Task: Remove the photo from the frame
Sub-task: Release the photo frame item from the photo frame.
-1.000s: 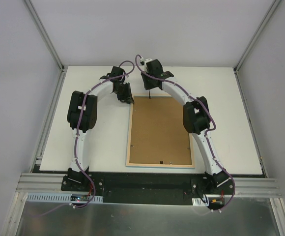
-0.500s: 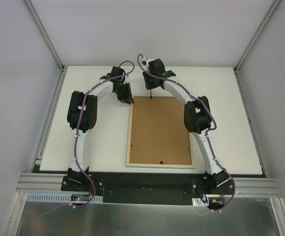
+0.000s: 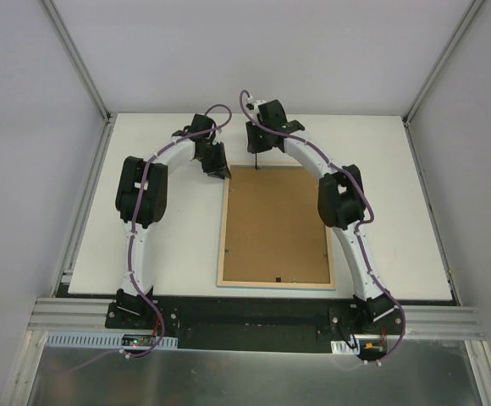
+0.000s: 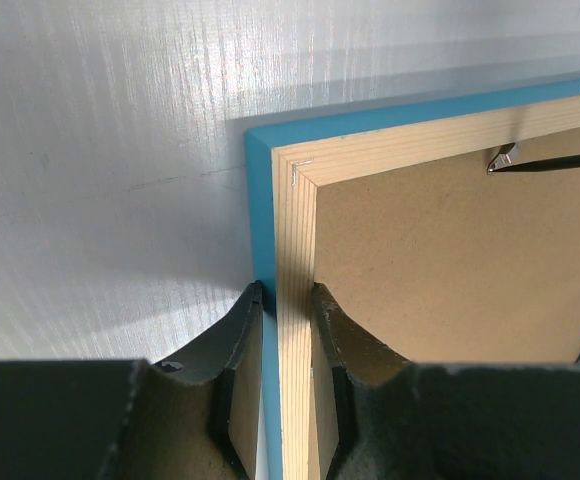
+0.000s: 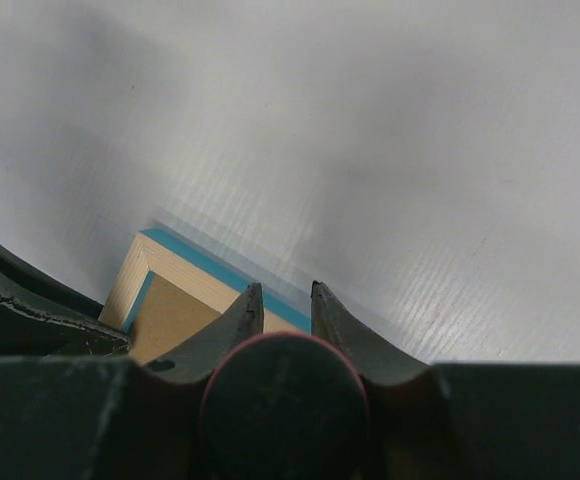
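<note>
The frame [image 3: 275,227] lies flat mid-table, its brown back and near edge open from above. Its far left corner is blocked: the left gripper [image 4: 285,300] straddles the left rail, one finger tight on each side. The middle of the far edge is taken by the right gripper [image 5: 283,300] and the screwdriver [image 5: 283,400] it clasps. The right arm [image 3: 339,203] overhangs the frame's right edge. The left arm [image 3: 144,190] arches over the table [image 3: 186,245], leaving a bare strip beside the frame. Wider room lies far right, bounded by walls [image 3: 254,51].
</note>
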Controlling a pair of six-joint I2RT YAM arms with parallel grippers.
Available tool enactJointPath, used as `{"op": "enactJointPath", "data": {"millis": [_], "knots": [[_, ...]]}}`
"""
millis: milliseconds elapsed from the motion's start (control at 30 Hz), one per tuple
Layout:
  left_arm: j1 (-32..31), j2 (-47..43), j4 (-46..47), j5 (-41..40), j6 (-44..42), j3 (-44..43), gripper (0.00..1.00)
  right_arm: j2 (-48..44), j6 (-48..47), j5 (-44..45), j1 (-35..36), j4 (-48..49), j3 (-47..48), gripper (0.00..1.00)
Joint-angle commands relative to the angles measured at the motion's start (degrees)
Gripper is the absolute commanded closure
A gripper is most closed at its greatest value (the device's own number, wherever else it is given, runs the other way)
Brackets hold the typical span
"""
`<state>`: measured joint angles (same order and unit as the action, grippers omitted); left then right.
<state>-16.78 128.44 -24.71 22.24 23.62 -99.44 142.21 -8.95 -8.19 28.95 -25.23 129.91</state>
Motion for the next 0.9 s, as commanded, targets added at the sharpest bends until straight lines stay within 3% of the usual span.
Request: {"op": "enactJointPath", "data": {"millis": [0, 867], "knots": [[-0.3, -1.0, -3.6, 1.6, 0.7, 1.5, 1.0, 0.5, 1.1, 0.0, -0.2, 3.3, 1.8, 0.99], [-0.2, -1.7, -3.5, 0.4, 0.9, 2.2, 1.0, -0.8, -5.7, 4.8, 0.2, 0.0, 0.7, 0.99]]}}
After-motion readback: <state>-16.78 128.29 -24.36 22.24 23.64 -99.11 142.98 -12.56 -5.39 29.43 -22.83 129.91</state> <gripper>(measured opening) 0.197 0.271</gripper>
